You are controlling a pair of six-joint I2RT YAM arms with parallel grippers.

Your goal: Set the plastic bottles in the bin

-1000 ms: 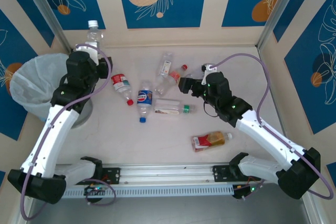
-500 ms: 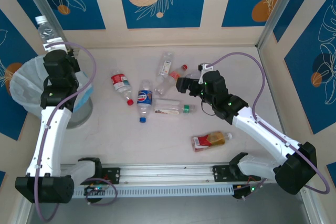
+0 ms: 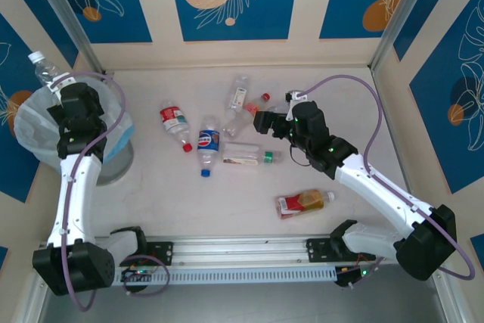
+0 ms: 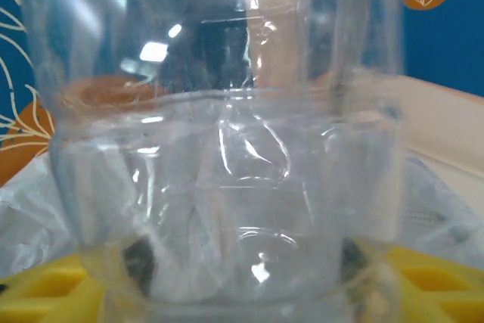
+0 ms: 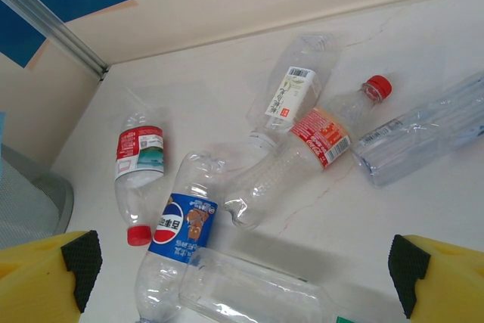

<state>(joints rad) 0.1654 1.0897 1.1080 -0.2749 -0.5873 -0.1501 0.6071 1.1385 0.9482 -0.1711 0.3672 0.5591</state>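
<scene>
At far left, above bin (image 3: 30,135): clear bottle (image 3: 44,68) upright between left gripper (image 3: 59,87) pads, poised for drop into bag. Grip firm or loosening, cannot tell (pads blurred through bottle wall). Other bottles (image 3: 206,145) lie loose mid-table (image 3: 227,202). Right gripper (image 3: 261,121) hovers beside them, jaws wide, empty, lined up for a pick.

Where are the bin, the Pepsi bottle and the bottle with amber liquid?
bin (image 3: 34,122): top external view, its bag lining.
Pepsi bottle (image 3: 208,141): top external view, its blue label.
amber bottle (image 3: 316,200): top external view, its amber-filled body.
</scene>
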